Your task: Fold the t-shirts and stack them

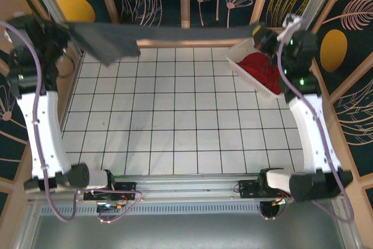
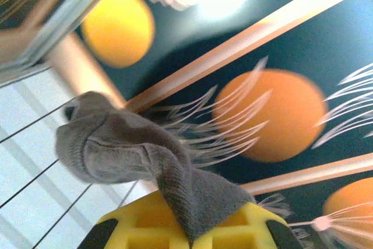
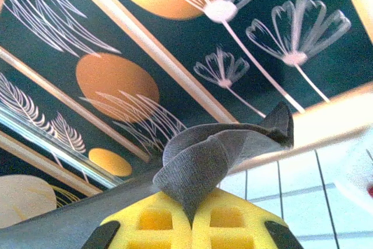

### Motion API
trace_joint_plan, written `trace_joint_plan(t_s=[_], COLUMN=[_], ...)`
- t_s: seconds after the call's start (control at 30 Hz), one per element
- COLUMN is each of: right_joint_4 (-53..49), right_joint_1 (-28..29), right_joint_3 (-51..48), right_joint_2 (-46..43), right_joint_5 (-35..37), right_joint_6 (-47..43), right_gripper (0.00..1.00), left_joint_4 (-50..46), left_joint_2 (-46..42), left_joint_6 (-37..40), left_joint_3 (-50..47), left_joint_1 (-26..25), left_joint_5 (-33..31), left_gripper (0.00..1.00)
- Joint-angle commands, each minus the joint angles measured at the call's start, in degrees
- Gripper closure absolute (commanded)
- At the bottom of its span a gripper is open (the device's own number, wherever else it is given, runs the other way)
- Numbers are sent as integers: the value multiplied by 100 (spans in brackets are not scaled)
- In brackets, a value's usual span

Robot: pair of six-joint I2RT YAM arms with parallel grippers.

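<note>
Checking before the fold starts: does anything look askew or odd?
The white basket holding the red shirt sits skewed to the table's grid at far right. The grey shirt, pinched taut between left gripper and right gripper, droops one flap at its left end.

No legible txt, labels, nos. anywhere

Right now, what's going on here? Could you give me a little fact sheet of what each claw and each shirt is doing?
Left claw: shut on one end of the grey t-shirt
Right claw: shut on its other end
Grey t-shirt: stretched in the air between the claws, above the far side of the table
Red t-shirt: bunched in the white basket, far right
Folded or stacked: nothing yet
</note>
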Motion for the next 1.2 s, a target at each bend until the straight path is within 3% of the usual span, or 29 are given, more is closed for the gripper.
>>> trace_joint_plan(t_s=[0.0,0.03,0.07,0.1,0.17,0.23,0.33,0.5,0.77,1.03,1.17], right_joint_4=[-519,-597,-699,-841,-1118,-1332,-1403,-1446,-947,-691,-657], right_joint_1=[-48,-34,-37,-36,-16,80,194,558,1101,1146,1147], right_joint_3=[-1266,-1664,-2084,-2500,-2927,-3145,-3342,-3479,-3320,-3029,-2963], right_joint_2=[-492,-571,-561,-445,-130,23,-137,-257,325,898,1009], right_joint_5=[409,271,53,-181,-353,-196,50,509,788,718,691], right_joint_6=[139,150,147,91,-91,-222,-253,-235,-270,-422,-479], right_gripper=[100,100,90,69,49,43,38,38,45,49,50], left_joint_4=[-4,123,247,364,457,627,592,466,610,1102,1363], left_joint_2=[-324,-452,-544,-582,-519,-438,-533,-1196,-1961,-1975,-1787], left_joint_6=[221,271,335,448,621,810,838,532,-163,-698,-723], left_joint_3=[-1441,-1900,-2466,-2949,-3776,-4429,-5139,-6148,-7330,-7854,-7848], left_joint_1=[96,103,97,99,94,49,-268,-576,-989,-1433,-1501], left_joint_5=[-571,-537,-489,-401,-238,98,25,-42,912,1138,940], left_gripper=[92,84,68,55,35,29,29,35,53,53,53])
